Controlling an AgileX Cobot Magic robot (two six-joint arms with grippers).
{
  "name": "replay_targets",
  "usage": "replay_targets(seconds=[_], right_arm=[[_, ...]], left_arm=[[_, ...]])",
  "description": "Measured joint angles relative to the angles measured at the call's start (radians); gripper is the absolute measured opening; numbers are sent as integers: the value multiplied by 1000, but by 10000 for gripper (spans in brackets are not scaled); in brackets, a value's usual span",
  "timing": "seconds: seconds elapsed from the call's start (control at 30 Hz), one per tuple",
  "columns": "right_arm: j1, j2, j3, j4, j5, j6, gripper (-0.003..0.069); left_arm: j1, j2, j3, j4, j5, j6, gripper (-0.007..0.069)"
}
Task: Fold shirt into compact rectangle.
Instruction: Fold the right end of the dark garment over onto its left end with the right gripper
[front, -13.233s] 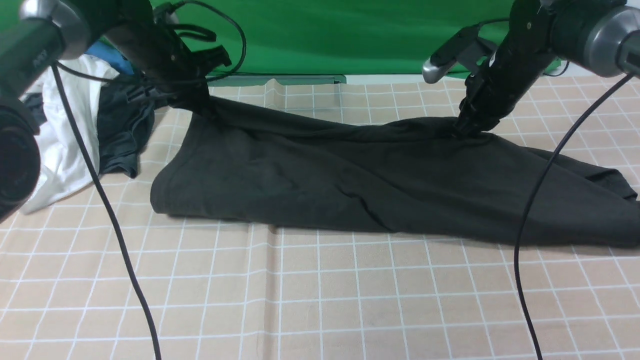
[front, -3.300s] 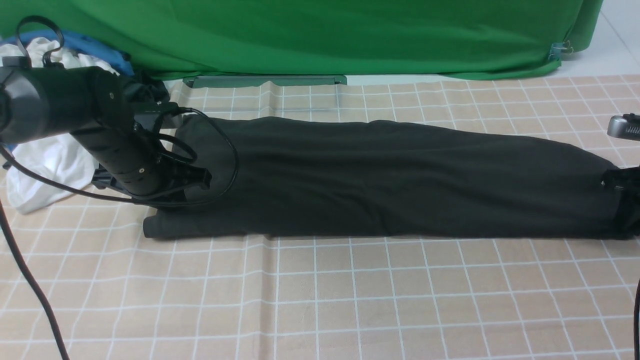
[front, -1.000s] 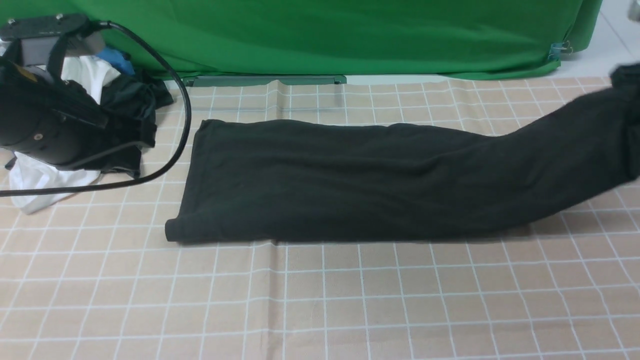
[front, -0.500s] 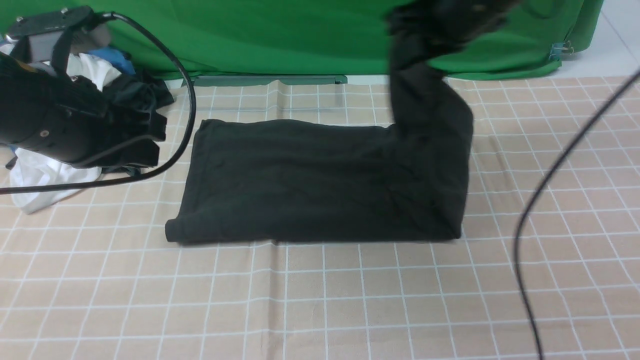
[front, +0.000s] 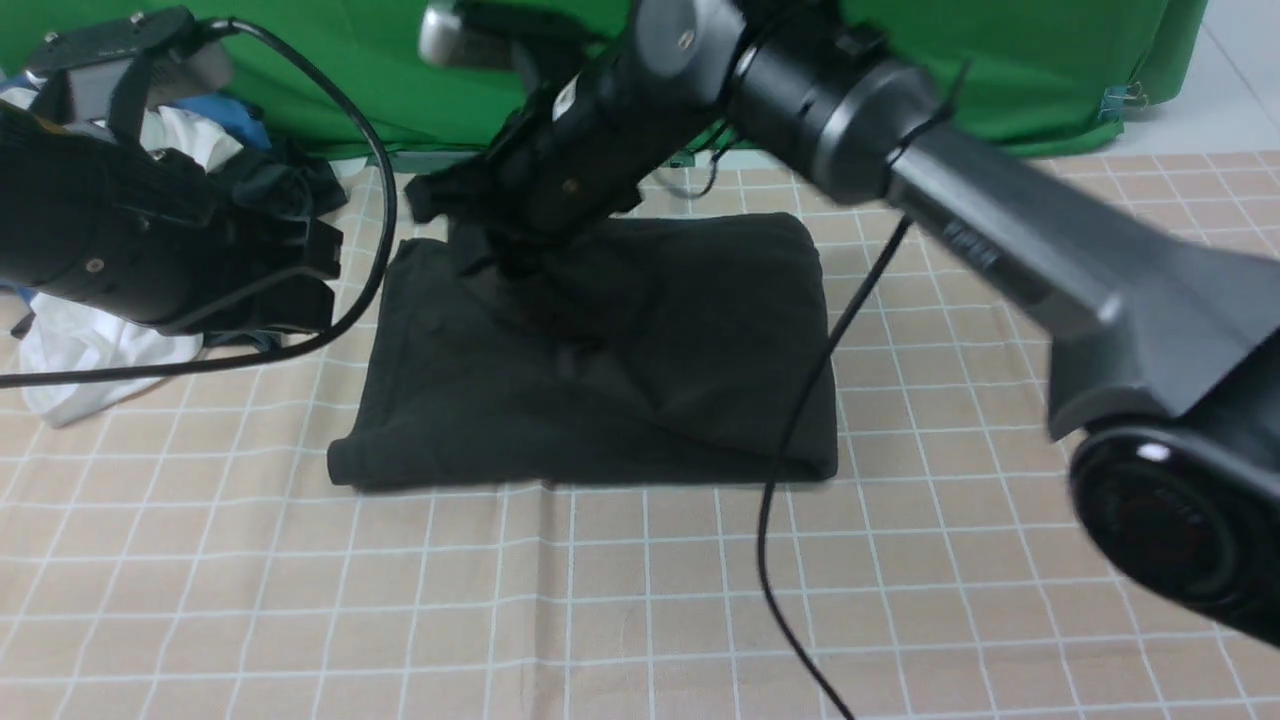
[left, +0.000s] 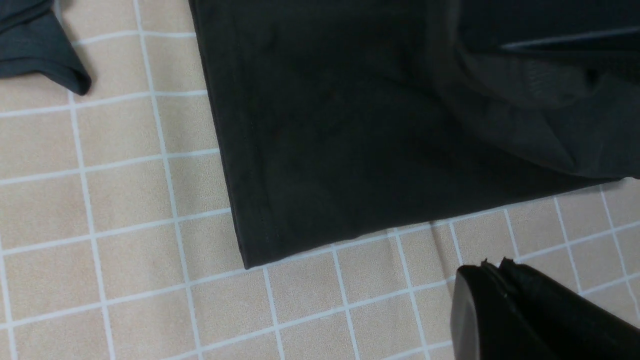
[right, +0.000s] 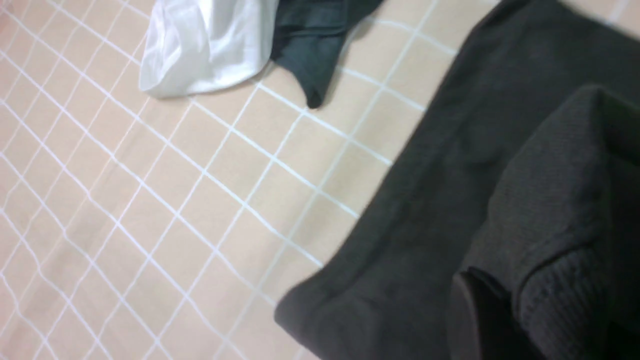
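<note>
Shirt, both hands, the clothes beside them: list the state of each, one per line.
Black shirt: partly folded, its right end lifted and carried over the rest, not yet a compact rectangle.
Left hand: shut, empty, off the shirt.
Right hand: shut on the ribbed edge of the black shirt.
White garment: crumpled, in the heap.
Dark garment: crumpled, against the white one.

Behind a table covered in beige cloth (front: 640, 590) with a grid of white lines and a slight lengthwise crease hangs a wrinkled bright green curtain (front: 1000, 70), with a pale surface (front: 1230, 90) showing beside it at the right.
</note>
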Motion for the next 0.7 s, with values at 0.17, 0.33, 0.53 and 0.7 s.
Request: replay_targets(seconds=[0.17, 0.33, 0.53, 0.7], right_arm=[[33, 75, -2, 16, -141, 63, 120], [48, 131, -5, 46, -259, 95, 302], [44, 130, -20, 42, -230, 7, 437], [-9, 72, -71, -51, -14, -39, 274]], left_arm=[[0, 0, 0, -1, 3, 1, 18], [0, 0, 0, -1, 5, 1, 18], [0, 0, 0, -1, 13, 1, 18], [0, 0, 0, 15, 33, 3, 18]])
